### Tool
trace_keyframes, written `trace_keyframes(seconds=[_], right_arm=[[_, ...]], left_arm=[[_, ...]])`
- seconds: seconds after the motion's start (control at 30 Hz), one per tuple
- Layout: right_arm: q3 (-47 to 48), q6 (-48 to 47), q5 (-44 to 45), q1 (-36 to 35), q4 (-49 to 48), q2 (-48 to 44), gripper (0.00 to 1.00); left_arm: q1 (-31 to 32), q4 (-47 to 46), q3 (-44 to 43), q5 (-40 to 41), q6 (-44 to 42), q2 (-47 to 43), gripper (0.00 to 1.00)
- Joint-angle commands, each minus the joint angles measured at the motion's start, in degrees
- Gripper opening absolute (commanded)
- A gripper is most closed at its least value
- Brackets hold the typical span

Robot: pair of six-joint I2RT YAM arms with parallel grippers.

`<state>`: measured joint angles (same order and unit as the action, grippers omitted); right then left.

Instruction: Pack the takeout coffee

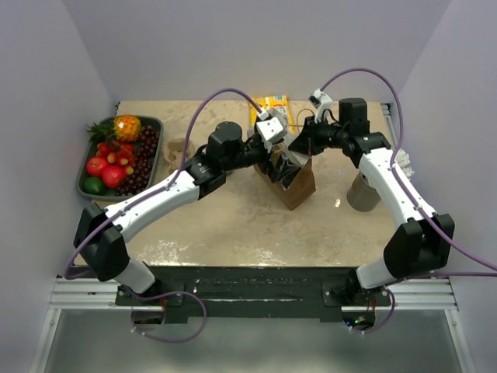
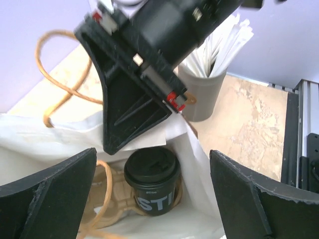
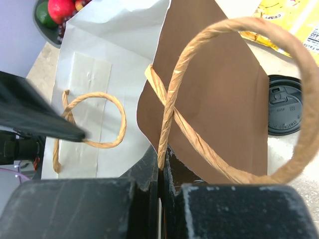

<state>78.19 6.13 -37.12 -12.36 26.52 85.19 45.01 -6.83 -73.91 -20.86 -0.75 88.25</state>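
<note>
Your right gripper (image 3: 161,172) pinches the rim of the flimsy bag (image 3: 214,84), your left gripper (image 2: 153,164) stands open over the coffee cup (image 2: 152,201): likely top-heavy and crushable, so grip below the lid (image 2: 152,172).

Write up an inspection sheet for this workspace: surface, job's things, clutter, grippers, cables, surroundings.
Surface: beige table, bare near the arms.
Job's things: brown paper bag standing open mid-table; coffee cup with black lid upright inside; second black lid outside the bag.
Clutter: fruit tray at left edge; yellow packet at back; grey holder of white sticks at right.
Grippers: left gripper open over the bag mouth; right gripper shut on the bag rim.
Cables: purple cables arching over both arms.
Surroundings: pale walls on three sides.
</note>
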Motion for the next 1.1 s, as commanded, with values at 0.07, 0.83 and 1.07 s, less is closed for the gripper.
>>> trace_keyframes(seconds=[0.07, 0.83, 1.07], right_arm=[[1.17, -2.26, 0.12, 1.55, 4.15, 2.61, 0.0], [3.72, -4.55, 0.21, 3.04, 4.77, 2.53, 0.45], [3.63, -4.64, -0.14, 3.04, 4.5, 2.35, 0.45]], left_arm=[[-0.28, 1.91, -4.84, -1.64, -2.76, -4.05, 0.99], [-16.26, 17.45, -21.08, 7.08, 4.09, 5.69, 0.92], [-19.17, 19.66, -25.85, -2.77, 6.72, 11.42, 0.84]])
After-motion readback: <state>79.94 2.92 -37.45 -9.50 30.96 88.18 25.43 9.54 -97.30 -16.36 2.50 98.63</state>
